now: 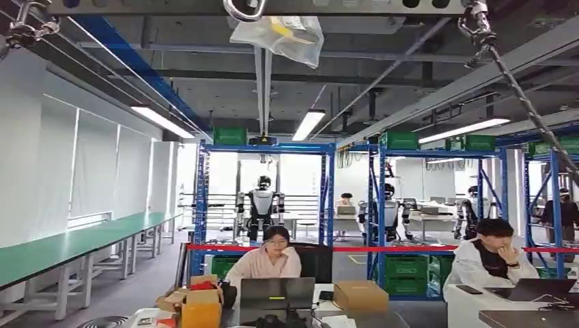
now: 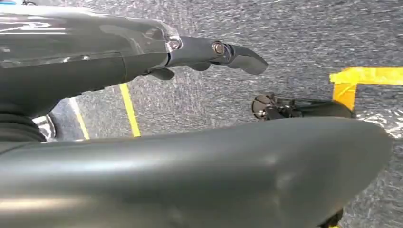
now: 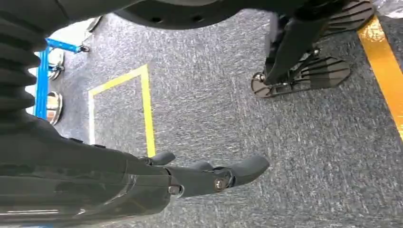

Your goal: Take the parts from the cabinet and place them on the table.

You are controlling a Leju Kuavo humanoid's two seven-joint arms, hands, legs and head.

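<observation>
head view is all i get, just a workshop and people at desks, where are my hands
Observer: Both hang down at your sides. The left hand is above grey carpet.
Operator: holding any parts
Observer: No. The right hand holds nothing and its fingers are stretched out; the left hand looks the same.
Operator: anything on the floor near me
Observer: In the right wrist view, a yellow tape outline is on the carpet, with a blue frame on shiny round feet beyond it.
</observation>
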